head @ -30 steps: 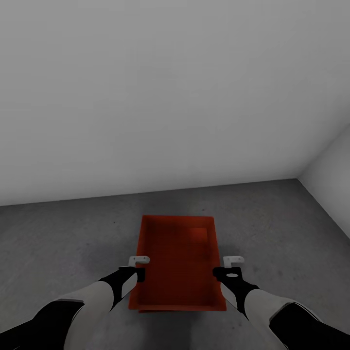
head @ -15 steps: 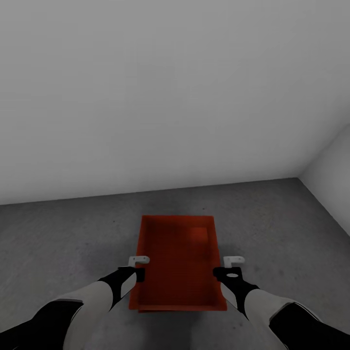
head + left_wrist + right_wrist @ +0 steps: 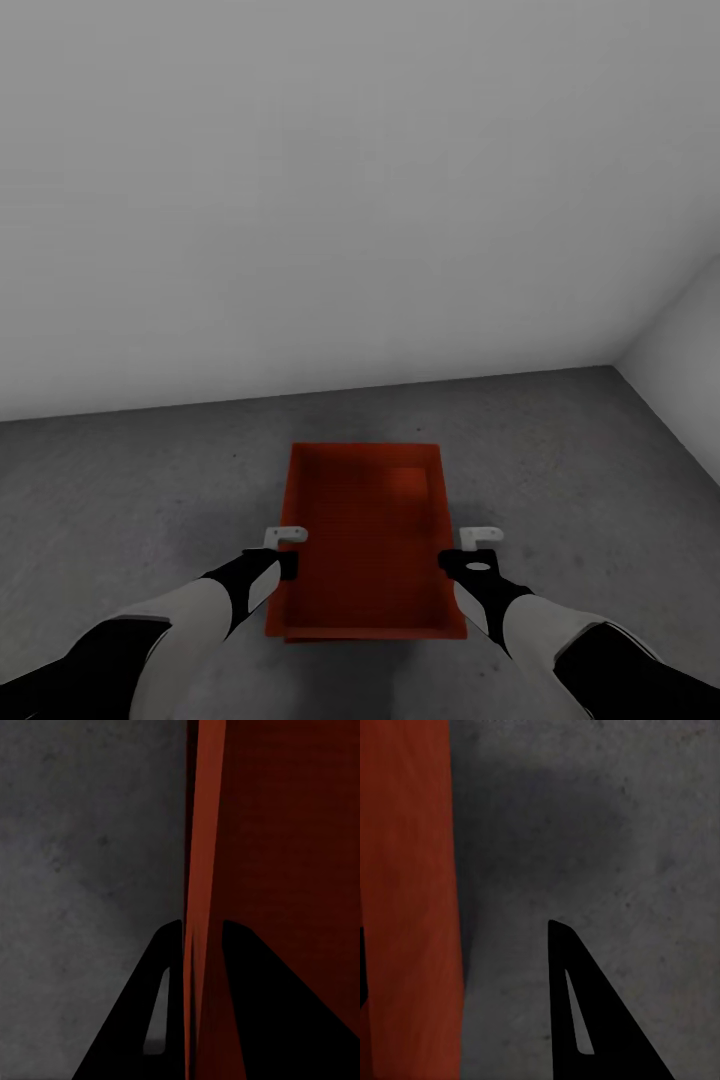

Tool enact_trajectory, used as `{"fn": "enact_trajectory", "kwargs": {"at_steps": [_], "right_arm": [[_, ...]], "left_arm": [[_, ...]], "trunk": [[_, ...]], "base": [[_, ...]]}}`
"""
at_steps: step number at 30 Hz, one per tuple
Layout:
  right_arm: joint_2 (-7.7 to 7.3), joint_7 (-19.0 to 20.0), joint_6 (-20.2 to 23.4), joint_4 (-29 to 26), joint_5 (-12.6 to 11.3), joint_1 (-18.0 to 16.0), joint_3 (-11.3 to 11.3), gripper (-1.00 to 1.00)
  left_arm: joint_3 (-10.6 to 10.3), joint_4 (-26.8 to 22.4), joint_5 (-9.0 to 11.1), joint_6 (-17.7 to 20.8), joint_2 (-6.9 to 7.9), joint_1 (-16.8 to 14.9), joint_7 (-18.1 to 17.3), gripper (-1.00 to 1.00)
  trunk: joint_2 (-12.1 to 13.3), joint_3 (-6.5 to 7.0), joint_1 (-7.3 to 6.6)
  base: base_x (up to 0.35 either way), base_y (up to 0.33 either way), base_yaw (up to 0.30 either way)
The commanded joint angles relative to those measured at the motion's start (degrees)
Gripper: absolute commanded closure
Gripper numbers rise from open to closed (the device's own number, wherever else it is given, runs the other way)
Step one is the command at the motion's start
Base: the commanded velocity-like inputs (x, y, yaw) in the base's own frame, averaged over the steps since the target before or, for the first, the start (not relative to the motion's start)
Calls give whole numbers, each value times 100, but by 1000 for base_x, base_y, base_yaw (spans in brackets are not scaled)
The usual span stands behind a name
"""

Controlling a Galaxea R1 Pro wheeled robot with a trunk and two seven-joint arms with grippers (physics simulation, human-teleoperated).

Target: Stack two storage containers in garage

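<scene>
Two containers: orange-red storage containers (image 3: 365,540), seemingly stacked on concrete floor (image 3: 130,490).
Left claw (image 3: 202,937): pinching container wall.
Right claw (image 3: 457,562): state unclear.

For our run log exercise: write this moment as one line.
garage | container over floor | left gripper shut on container wall | right gripper at opposite wall

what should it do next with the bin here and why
Probably ease the bin straight down, then let go. The left gripper pinches its side wall and the right gripper is at the opposite wall, over bare floor. A soft shadow beside it hints it may hang just above; contact cannot be told.
</scene>
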Motion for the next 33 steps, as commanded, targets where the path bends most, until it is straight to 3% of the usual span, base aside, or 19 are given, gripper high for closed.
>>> {"fn": "enact_trajectory", "kwargs": {"at_steps": [1,12,13,14,33], "right_arm": [[-3,-30,-33,13,-90,-2,20,100],[-7,-37,-34,5,-90,-2,22,100],[-7,-39,-34,5,-90,-2,22,100],[-7,-43,-33,6,-90,-2,22,-100],[-10,-39,-13,5,-90,-2,22,-100]], "left_arm": [[-19,-22,-42,33,2,-2,212,100],[-19,-22,-58,33,-4,-1,148,100],[-19,-22,-59,33,-5,1,146,-100],[-19,-22,-60,33,-5,1,150,-100],[-19,-22,-44,41,4,-2,161,-100]], "trunk": [[-1,-3,0],[-1,-3,0],[-1,-3,0],[-1,-3,0],[-1,-3,0]], "base": [[0,0,0],[0,0,0],[0,0,0],[0,0,0],[0,0,0]]}}
